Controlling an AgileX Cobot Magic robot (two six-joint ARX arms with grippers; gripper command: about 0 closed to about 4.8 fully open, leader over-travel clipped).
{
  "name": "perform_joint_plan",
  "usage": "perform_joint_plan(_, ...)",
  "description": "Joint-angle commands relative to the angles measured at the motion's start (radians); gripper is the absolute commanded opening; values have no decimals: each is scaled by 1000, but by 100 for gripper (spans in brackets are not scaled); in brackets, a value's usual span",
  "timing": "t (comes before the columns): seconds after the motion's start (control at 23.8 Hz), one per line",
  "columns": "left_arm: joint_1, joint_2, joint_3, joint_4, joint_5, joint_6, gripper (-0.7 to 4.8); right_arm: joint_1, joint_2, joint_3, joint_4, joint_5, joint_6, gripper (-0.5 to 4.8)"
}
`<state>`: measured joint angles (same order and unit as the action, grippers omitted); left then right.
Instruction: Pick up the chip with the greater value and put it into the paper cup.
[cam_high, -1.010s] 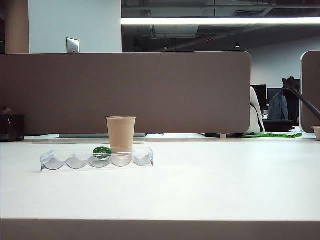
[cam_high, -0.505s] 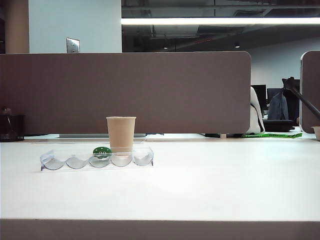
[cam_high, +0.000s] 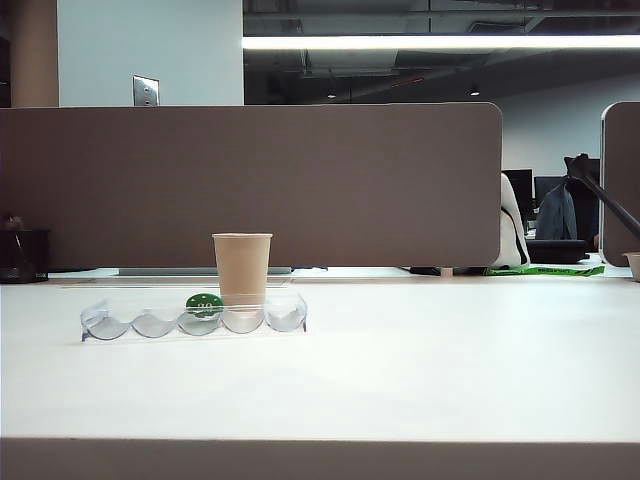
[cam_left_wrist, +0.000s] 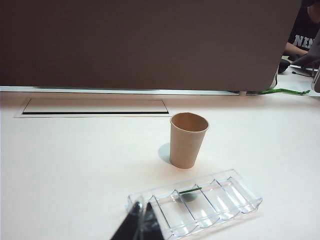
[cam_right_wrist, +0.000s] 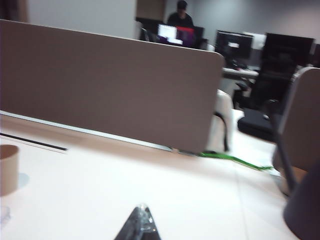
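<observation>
Blue chip not visible, likely already in paper cup (cam_high: 241, 268); green chip (cam_high: 204, 304) sits in tray (cam_high: 150, 325) at cup's 7 o'clock; left gripper (cam_left_wrist: 139, 223) and right gripper (cam_right_wrist: 140, 222) closed, empty, pulled back over desk (cam_high: 420, 360).

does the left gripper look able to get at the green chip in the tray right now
Probably yes. The left gripper, jaws shut, hangs just short of the clear tray, and the green chip stands on edge in a middle slot, uncovered. The paper cup stands beyond the tray, clear of the way.

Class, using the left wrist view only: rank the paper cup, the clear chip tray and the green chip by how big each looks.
1. Clear chip tray, widest, though nearest the camera.
2. Paper cup.
3. Green chip, seen edge-on as a thin sliver in the tray.
</observation>
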<state>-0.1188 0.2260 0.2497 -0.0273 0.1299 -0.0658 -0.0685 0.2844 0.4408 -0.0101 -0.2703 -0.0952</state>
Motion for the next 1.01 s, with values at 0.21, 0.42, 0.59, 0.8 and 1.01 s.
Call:
perform_joint_plan(0.21,2,0,2,10,5,-2,-5,131,-10,-16,41,190,-15,-2)
perform_joint_plan(0.42,2,0,2,9,5,-2,-5,113,-122,-60,-4,193,-68,-2)
perform_joint_plan(0.59,2,0,2,9,5,-2,-5,112,-262,-138,-24,221,-61,-2)
perform_joint_plan(0.8,2,-5,2,1,5,-2,-5,112,-283,-160,-46,246,-61,-2)
perform_joint_plan(1.01,2,-5,2,1,5,-1,-5,111,-286,-187,-44,253,-62,-2)
